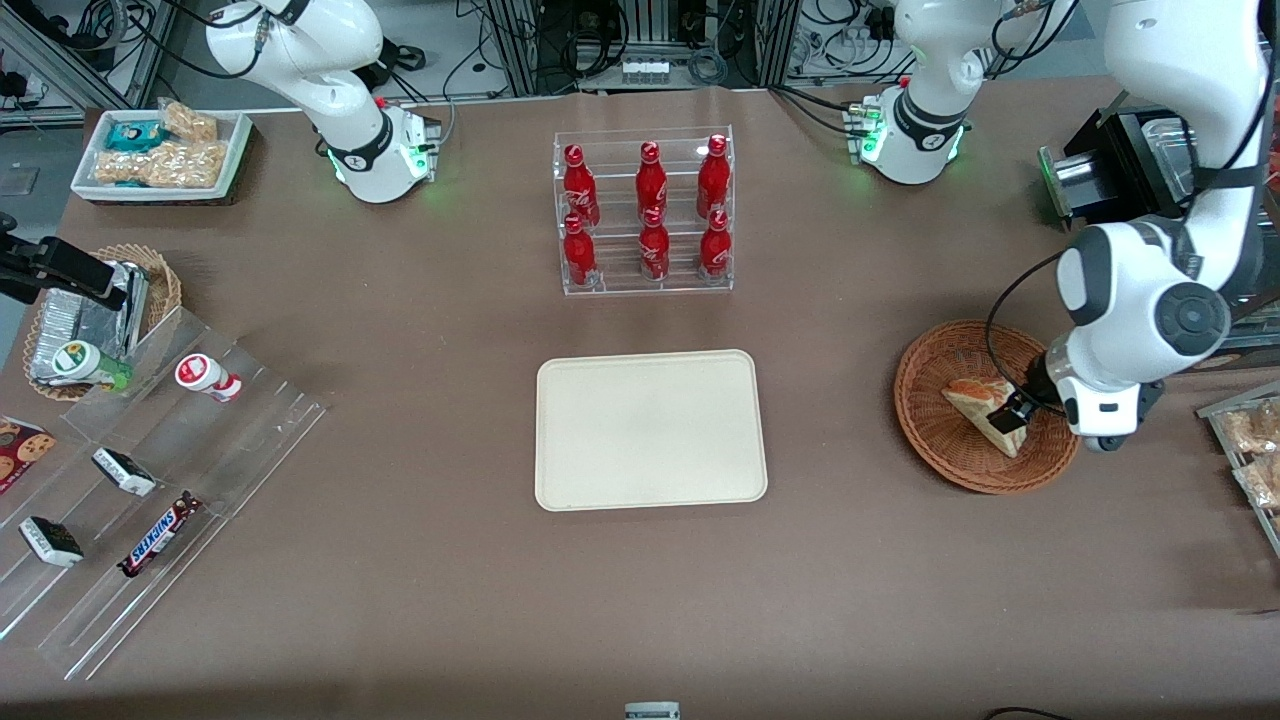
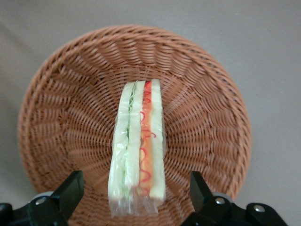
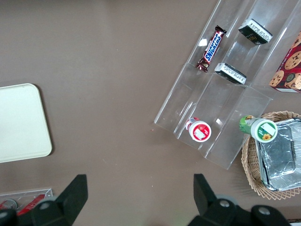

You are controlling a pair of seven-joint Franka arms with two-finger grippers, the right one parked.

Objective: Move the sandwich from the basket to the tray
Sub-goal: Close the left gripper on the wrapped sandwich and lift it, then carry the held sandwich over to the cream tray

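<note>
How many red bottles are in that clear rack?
6 red bottles: three on the clear rack's upper step, three on its lower. The hand is at the wicker basket.

Sandwich [image 2: 138, 146] in basket [image 1: 935, 425], below open claw [image 2: 136, 193] fingers; tray [image 1: 650, 430] well apart.

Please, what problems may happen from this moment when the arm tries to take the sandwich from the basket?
The gripper is open above the sandwich, which stands on its narrow edge in slippery clear wrap; closing may tip or squash it. The basket is light and could shift or lift along. The tray is some way off, so a weak grip may drop it.
</note>
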